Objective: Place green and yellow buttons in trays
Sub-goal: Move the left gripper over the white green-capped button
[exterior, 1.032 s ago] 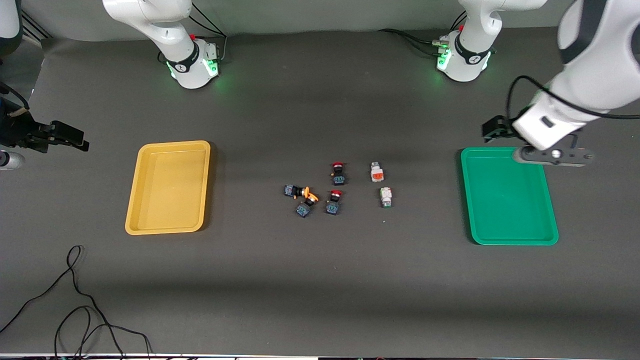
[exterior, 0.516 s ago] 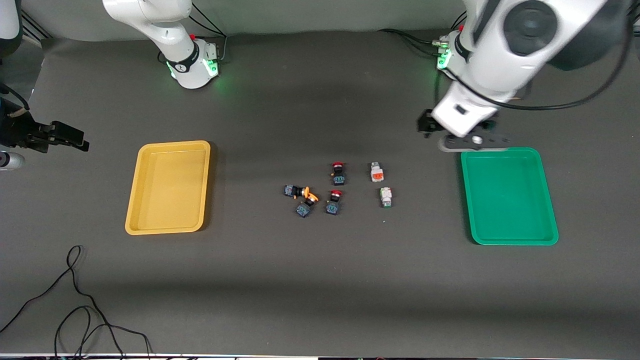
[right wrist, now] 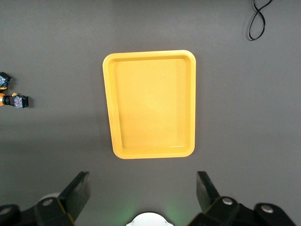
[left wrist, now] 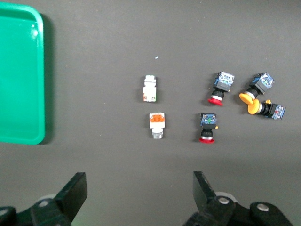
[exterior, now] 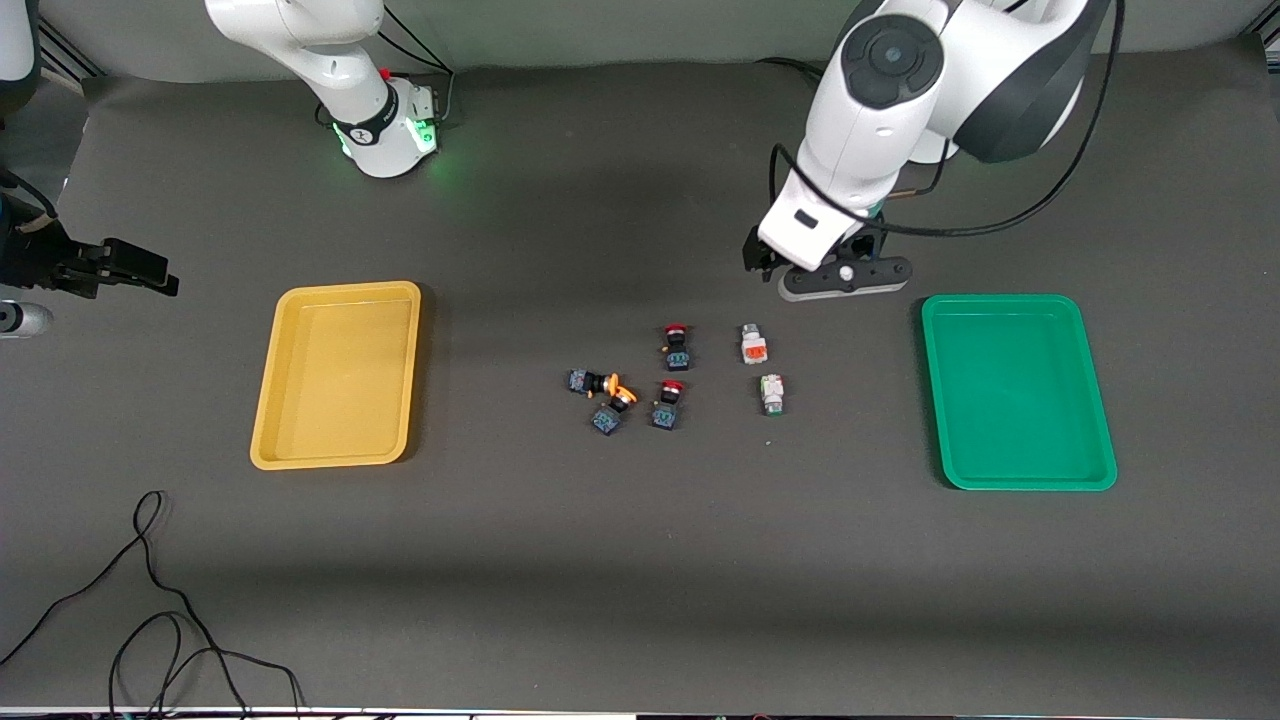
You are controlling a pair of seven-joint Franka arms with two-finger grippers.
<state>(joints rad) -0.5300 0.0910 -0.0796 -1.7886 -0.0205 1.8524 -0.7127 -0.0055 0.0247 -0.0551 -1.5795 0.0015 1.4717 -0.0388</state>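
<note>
Two white-bodied buttons lie mid-table, one orange-faced (exterior: 754, 345) (left wrist: 157, 124) and one green-faced (exterior: 771, 394) (left wrist: 150, 88). Two yellow-capped black-and-blue buttons (exterior: 598, 383) (exterior: 612, 412) touch each other closer to the yellow tray (exterior: 345, 290) (right wrist: 150, 103); they also show in the left wrist view (left wrist: 256, 89) (left wrist: 269, 109). The green tray (exterior: 1015, 400) (left wrist: 19, 70) is empty, as is the yellow one. My left gripper (exterior: 843, 283) (left wrist: 138, 181) is open and empty, in the air over bare mat by the white buttons. My right gripper (right wrist: 143, 181) is open and empty, high between its base and the yellow tray.
Two red-capped black-and-blue switches (exterior: 677, 346) (exterior: 668, 404) lie between the yellow-capped and the white buttons. A black cable (exterior: 150, 600) loops near the front edge at the right arm's end. Black gear (exterior: 100, 268) juts in at that end.
My left arm has swung from over the green tray's rim toward the table's middle and now hangs by the white buttons. Buttons, trays and the right arm have not moved.
</note>
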